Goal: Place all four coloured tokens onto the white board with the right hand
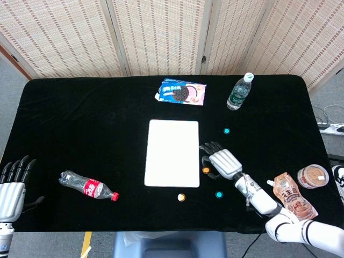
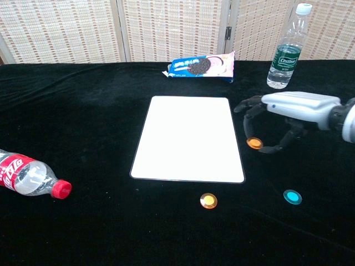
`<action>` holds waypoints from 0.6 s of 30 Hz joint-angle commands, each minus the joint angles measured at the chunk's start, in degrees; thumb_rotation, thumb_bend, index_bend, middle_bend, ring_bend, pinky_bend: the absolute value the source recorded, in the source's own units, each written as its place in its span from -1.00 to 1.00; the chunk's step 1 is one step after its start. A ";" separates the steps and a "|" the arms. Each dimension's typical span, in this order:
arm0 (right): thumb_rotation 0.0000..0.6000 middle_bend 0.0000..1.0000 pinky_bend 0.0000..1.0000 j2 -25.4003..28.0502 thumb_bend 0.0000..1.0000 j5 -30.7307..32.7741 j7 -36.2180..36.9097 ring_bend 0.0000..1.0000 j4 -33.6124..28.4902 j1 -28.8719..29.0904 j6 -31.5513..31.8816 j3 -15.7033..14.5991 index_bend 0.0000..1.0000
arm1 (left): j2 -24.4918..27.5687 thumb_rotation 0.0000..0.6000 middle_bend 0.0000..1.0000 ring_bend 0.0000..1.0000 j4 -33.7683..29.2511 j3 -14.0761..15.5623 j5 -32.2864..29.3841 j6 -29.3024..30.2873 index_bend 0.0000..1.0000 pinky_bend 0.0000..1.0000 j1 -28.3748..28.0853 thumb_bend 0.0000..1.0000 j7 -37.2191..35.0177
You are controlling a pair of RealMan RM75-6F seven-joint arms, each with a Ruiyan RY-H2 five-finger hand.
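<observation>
The white board (image 1: 172, 153) (image 2: 188, 138) lies flat at the table's middle with nothing on it. My right hand (image 1: 221, 163) (image 2: 288, 108) hovers just off the board's right edge and pinches an orange token (image 1: 206, 170) (image 2: 254, 143) between thumb and fingers. One cyan token (image 1: 226, 130) lies behind the hand, and the chest view hides it. Another cyan token (image 1: 219, 194) (image 2: 292, 196) lies nearer the front. A gold token (image 1: 181, 197) (image 2: 208, 200) sits below the board's lower edge. My left hand (image 1: 12, 185) hovers open at the table's front left corner.
A cola bottle (image 1: 88, 187) (image 2: 28, 176) lies on its side at the front left. A cookie pack (image 1: 181, 92) (image 2: 202, 65) and an upright water bottle (image 1: 239, 91) (image 2: 287, 50) stand behind the board. A drink pouch (image 1: 290, 194) and a cup (image 1: 313, 176) sit at the right edge.
</observation>
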 commanded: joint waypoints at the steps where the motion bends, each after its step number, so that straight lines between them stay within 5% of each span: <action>1: 1.00 -0.73 -1.00 -3.04 -0.24 2.74 -3.58 -0.90 -0.18 3.05 -3.04 1.83 0.08 | 0.13 1.00 -1.00 -1.00 0.03 -0.03 0.08 0.18 -1.00 -1.00 0.10 -0.86 -0.15; 13: 1.00 -0.74 -1.00 -10.84 -0.24 10.52 -12.36 -0.92 4.49 10.21 -7.17 3.83 0.06 | 0.38 1.00 -1.00 -1.00 0.41 -0.04 0.06 0.28 -1.00 -1.00 0.31 -0.85 -0.68; 18: 1.00 -0.80 -1.00 -11.86 -0.24 11.61 -13.79 -0.97 4.55 11.43 -6.77 3.75 -0.33 | 0.35 1.00 -1.00 -1.00 0.36 -0.07 0.31 0.41 -1.00 -1.00 0.30 -0.86 -0.63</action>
